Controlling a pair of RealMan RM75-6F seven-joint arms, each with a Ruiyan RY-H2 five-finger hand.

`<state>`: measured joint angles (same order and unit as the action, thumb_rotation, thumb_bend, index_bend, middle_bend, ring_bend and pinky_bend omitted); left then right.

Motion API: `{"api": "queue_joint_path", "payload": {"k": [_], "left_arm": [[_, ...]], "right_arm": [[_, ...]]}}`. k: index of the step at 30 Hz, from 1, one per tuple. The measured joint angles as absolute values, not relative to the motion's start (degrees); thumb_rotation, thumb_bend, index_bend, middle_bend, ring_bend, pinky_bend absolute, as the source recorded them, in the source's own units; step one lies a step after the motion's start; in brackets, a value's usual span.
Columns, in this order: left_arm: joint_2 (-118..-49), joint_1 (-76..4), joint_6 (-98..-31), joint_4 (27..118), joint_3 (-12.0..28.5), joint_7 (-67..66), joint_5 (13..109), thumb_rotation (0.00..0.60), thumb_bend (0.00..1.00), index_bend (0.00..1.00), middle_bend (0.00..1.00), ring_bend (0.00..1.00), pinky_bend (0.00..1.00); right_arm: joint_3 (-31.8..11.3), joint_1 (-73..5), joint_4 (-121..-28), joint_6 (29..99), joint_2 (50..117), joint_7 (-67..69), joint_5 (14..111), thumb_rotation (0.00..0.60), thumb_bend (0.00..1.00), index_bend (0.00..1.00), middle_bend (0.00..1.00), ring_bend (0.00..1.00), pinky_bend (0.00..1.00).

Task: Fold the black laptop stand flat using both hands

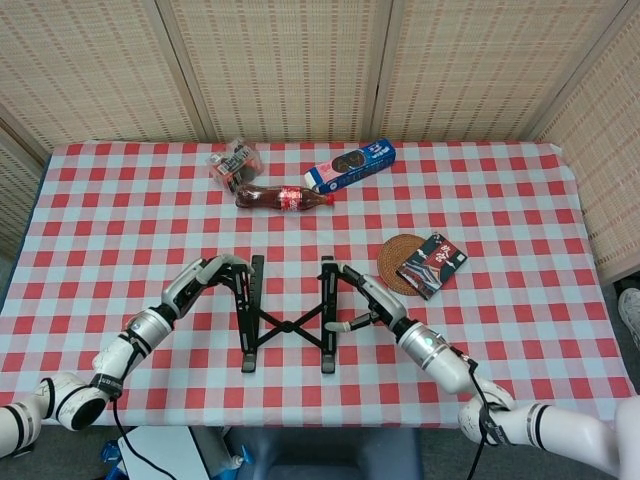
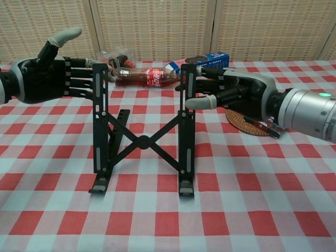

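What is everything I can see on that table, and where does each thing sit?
laptop stand: one, black, opened up at the table's near middle, between the hands.
cola bottle: one, dark with red label, lying on its side behind the stand.
biscuit box: one, blue and white, far middle.
snack bag: one, clear wrapper, far side, left of the box.
coaster: one, brown, round, right of the stand.
small packet: one, dark with red, overlapping the coaster.
tablecloth: one, red and white check.
left hand: one, black, at the stand's left rail.
right hand: one, black, at the right rail.
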<state>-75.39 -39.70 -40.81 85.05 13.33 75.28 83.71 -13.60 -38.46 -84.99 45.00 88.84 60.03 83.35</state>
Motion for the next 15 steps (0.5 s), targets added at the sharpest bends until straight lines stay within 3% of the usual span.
{"api": "queue_joint_path", "payload": {"k": [6,15], "left_arm": [[-72.95,-39.27,-43.73,87.72,11.34,78.39,86.87,0.163,0.18,0.35,0.35,0.40,0.46],[-67.84,-36.54,-51.97,94.73,6.92,78.37,92.43,0.165,0.18,0.35,0.37,0.41,0.48]], "right_arm": [[-11.26,-38.30,-84.84,49.31,88.92,66.85,87.98,0.600,0.11,0.28,0.29,0.15,0.17],[-4.47,-37.26,-89.71,56.84,84.85,73.89,96.05,0.600,0.12,0.28,0.30,0.15,0.18]]}}
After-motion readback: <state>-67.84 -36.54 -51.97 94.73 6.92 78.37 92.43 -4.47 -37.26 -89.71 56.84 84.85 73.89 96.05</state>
